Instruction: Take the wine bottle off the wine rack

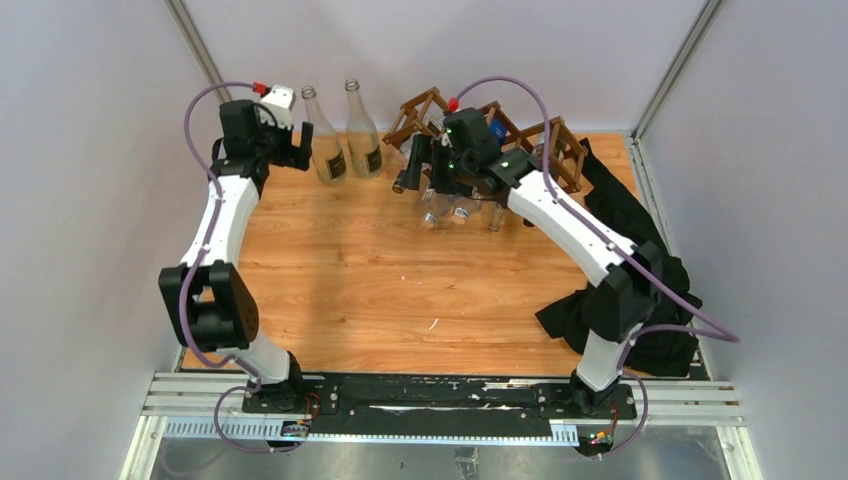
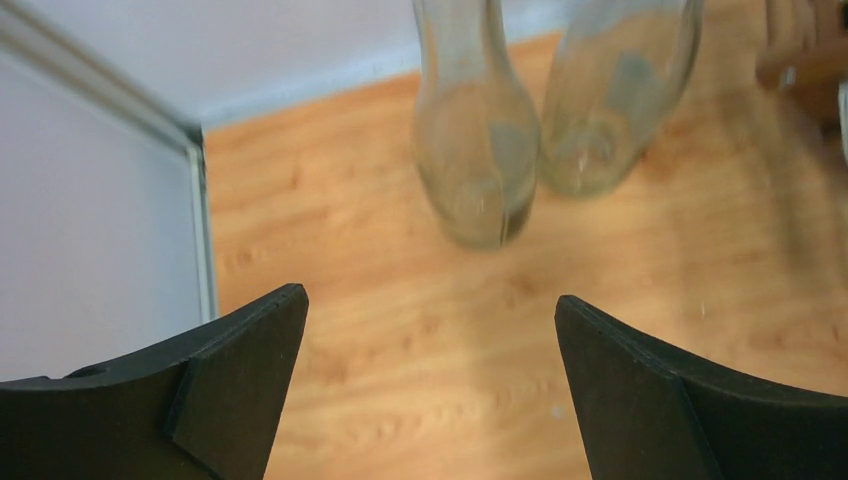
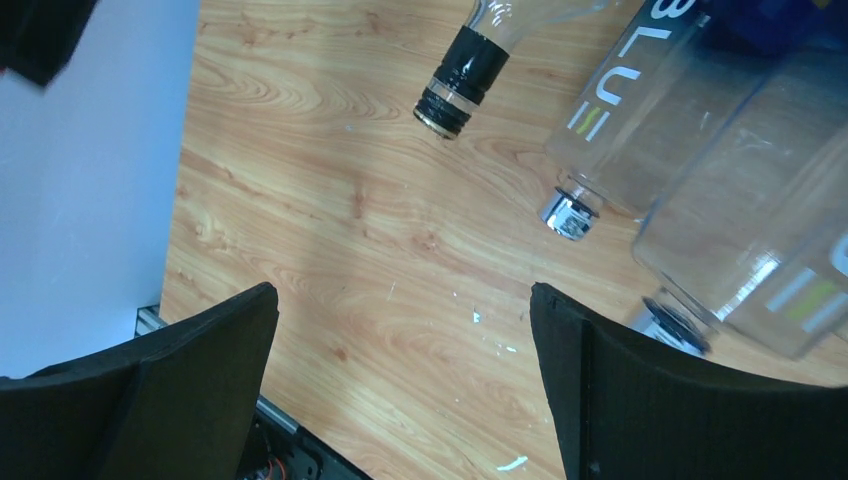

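Note:
The brown wooden lattice wine rack (image 1: 500, 125) stands at the back of the table. Several bottles lie in its cells with their necks pointing toward me: one with a black-capped neck (image 3: 458, 82) and clear ones lettered "BLUE" (image 3: 640, 110). My right gripper (image 1: 432, 170) is open and empty above the bottle necks; in the right wrist view (image 3: 400, 310) its fingers (image 3: 600, 380) frame bare table left of the clear bottles. My left gripper (image 1: 300, 148) is open and empty beside two upright clear bottles (image 1: 325, 150); the left wrist view (image 2: 430, 305) shows them (image 2: 478, 160) just ahead.
A black cloth (image 1: 640, 260) lies heaped along the table's right side under the right arm. The second upright bottle (image 1: 363, 140) stands between the first one and the rack. White walls and metal frame posts (image 1: 200, 50) close in the back and sides.

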Robot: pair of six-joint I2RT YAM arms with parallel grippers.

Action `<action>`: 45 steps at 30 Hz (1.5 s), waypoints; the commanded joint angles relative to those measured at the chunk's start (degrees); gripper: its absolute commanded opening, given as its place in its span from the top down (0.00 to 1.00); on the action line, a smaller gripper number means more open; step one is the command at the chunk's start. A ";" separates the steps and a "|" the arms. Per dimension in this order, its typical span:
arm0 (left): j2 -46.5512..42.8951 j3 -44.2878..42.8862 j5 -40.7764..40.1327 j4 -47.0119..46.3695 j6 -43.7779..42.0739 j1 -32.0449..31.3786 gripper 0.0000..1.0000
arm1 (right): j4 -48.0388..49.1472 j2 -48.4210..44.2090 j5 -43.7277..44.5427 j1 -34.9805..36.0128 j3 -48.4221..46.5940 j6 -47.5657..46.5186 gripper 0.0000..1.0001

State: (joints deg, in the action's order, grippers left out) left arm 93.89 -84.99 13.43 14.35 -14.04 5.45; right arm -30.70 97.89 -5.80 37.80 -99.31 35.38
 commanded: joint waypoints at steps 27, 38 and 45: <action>-23.16 22.08 6.70 16.54 -3.30 2.72 0.00 | -0.90 34.77 16.94 2.12 -28.80 9.35 0.10; -24.08 23.40 7.53 17.14 -4.20 2.69 0.00 | 2.33 37.71 16.25 0.74 -29.74 12.78 0.24; -24.77 23.81 8.35 18.01 -4.78 2.71 0.00 | 3.94 34.80 14.97 -0.50 -24.64 12.91 0.63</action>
State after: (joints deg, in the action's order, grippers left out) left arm 70.54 -61.65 20.45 31.20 -17.85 8.03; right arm -28.36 134.39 9.26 38.54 -127.04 49.32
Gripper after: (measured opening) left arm 0.997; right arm 0.481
